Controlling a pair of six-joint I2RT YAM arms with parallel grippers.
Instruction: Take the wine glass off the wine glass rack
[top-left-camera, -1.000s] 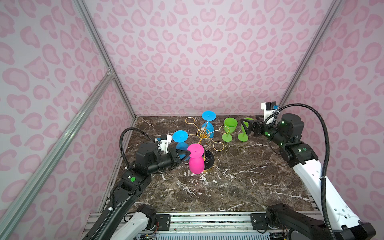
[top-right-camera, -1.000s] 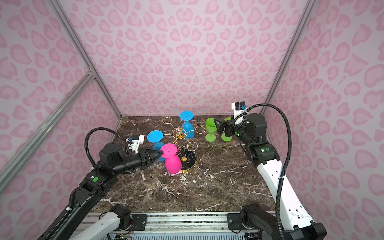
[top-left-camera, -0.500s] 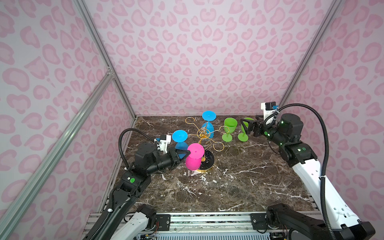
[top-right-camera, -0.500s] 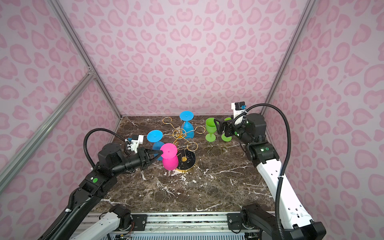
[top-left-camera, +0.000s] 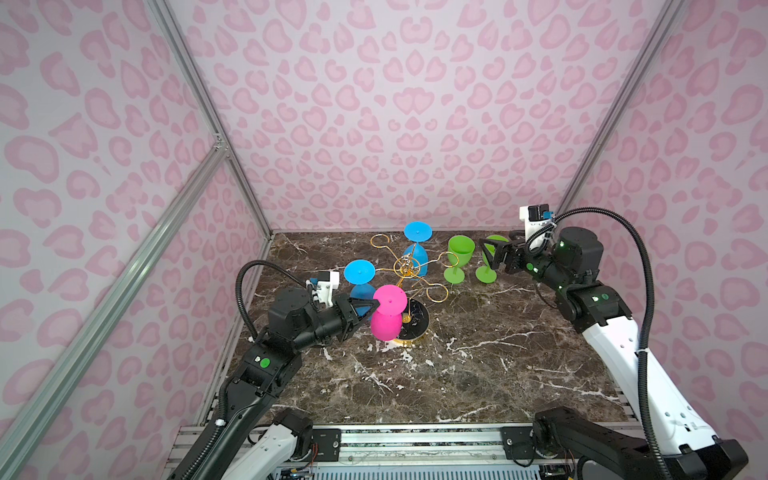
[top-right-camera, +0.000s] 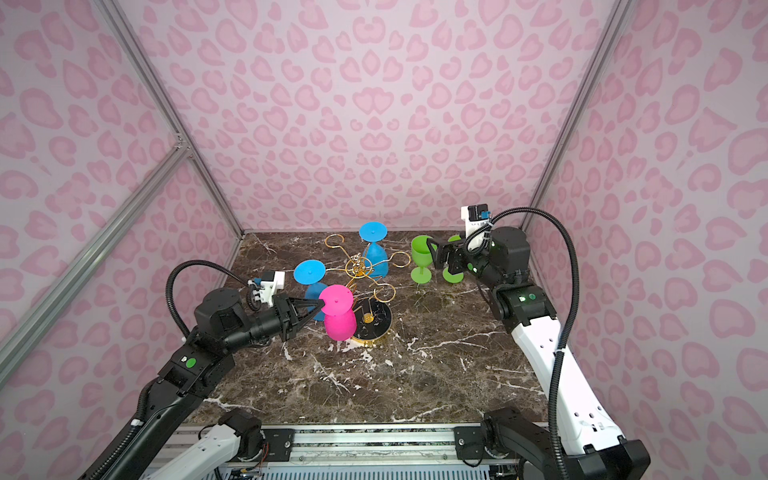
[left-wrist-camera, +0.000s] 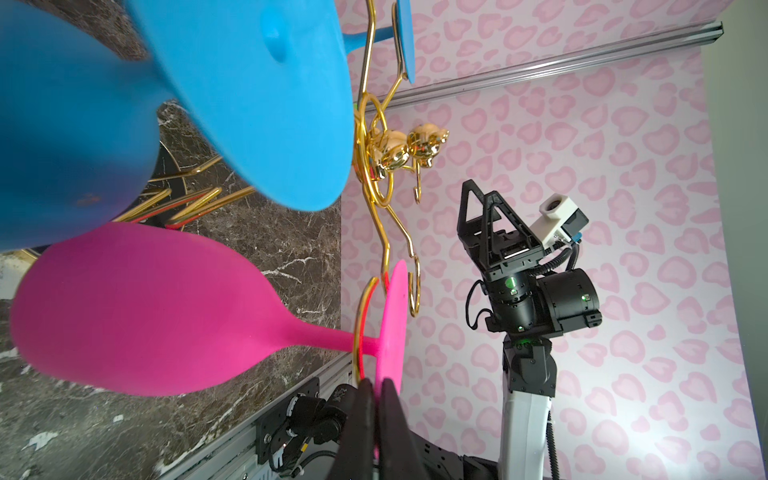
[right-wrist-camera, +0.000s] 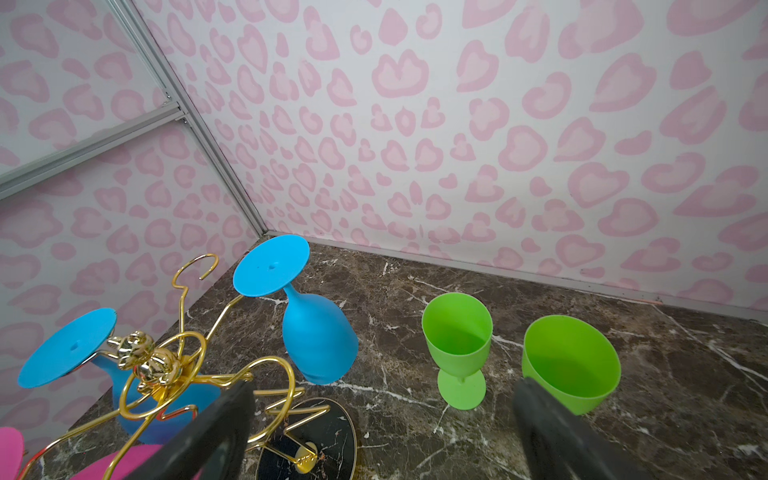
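A pink wine glass (top-left-camera: 386, 326) (top-right-camera: 340, 326) (left-wrist-camera: 145, 307) hangs upside down from a front loop of the gold wire wine glass rack (top-left-camera: 405, 266) (top-right-camera: 359, 266) (left-wrist-camera: 390, 149) (right-wrist-camera: 153, 370). Its stem sits in the loop and its foot is on top. My left gripper (top-left-camera: 376, 304) (top-right-camera: 322, 303) (left-wrist-camera: 376, 388) is shut on the rim of that pink foot, coming in from the left. My right gripper (top-left-camera: 492, 255) (top-right-camera: 436, 253) (right-wrist-camera: 382, 395) hovers open at the back right and holds nothing.
Two blue glasses (top-left-camera: 359, 272) (top-left-camera: 417, 249) hang upside down on other rack arms. Two green glasses (top-left-camera: 460, 251) (right-wrist-camera: 571, 361) stand upright on the marble table (top-left-camera: 457, 374) right of the rack, close to the right gripper. Pink patterned walls enclose the table.
My left jaws have closed the last bit onto the pink foot's rim. The glass's bowl has swung a little to the left; the rack and the right arm have hardly moved.
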